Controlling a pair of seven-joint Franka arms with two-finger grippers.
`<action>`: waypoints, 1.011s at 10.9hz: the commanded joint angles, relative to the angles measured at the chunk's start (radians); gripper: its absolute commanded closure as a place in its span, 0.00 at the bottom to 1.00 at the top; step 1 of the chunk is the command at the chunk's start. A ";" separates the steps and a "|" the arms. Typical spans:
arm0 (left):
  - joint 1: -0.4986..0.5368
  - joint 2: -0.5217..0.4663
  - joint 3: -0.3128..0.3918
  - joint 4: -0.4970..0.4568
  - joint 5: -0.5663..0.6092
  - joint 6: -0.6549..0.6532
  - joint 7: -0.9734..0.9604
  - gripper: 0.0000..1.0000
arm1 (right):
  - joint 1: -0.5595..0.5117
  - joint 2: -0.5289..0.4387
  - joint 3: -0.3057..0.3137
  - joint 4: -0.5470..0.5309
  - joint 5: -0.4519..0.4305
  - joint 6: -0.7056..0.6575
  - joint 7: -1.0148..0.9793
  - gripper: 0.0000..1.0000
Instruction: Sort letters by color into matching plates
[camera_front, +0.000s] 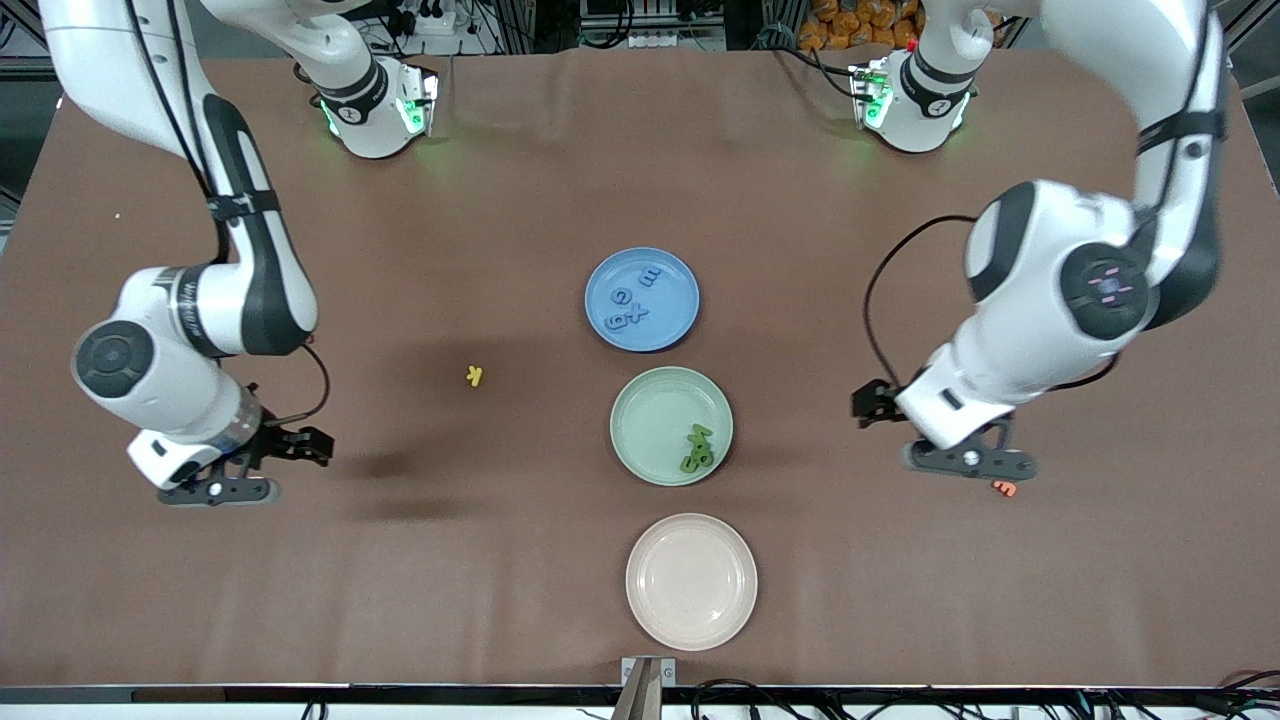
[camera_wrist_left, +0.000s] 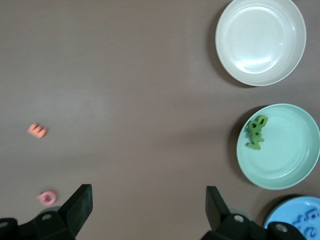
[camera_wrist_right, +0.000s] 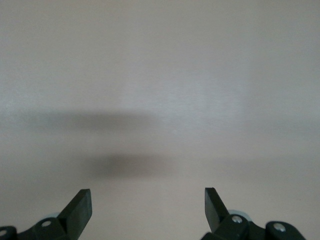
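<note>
The blue plate (camera_front: 668, 322) holds several blue letters (camera_front: 627, 306). The mint green plate (camera_front: 652, 415) holds a pile of green letters (camera_front: 697, 449). The cream plate (camera_front: 691, 581) holds nothing. A yellow letter (camera_front: 475, 376) lies on the cloth toward the right arm's end. An orange letter (camera_front: 1004, 488) lies beside my left gripper (camera_front: 966, 461), which is open and empty above the cloth. The left wrist view shows this gripper (camera_wrist_left: 148, 197), the orange letter (camera_wrist_left: 37, 131) and a pink letter (camera_wrist_left: 47, 197). My right gripper (camera_front: 217, 489) is open and empty over bare cloth (camera_wrist_right: 147, 197).
Brown cloth (camera_front: 400, 560) covers the table. The three plates stand in a row down the middle. The left wrist view shows the cream plate (camera_wrist_left: 260, 40), the green plate (camera_wrist_left: 287, 155) with green letters (camera_wrist_left: 256, 132), and part of the blue plate (camera_wrist_left: 285, 220).
</note>
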 joint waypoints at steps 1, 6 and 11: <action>0.038 -0.116 -0.005 -0.039 0.026 -0.081 0.017 0.00 | -0.028 -0.116 -0.024 0.010 -0.020 -0.112 -0.057 0.00; 0.136 -0.277 -0.012 -0.060 0.028 -0.199 0.066 0.00 | -0.044 -0.197 -0.026 0.140 -0.021 -0.366 -0.050 0.00; 0.202 -0.371 -0.054 -0.103 0.069 -0.306 0.085 0.00 | -0.059 -0.234 -0.029 0.285 -0.017 -0.590 -0.054 0.00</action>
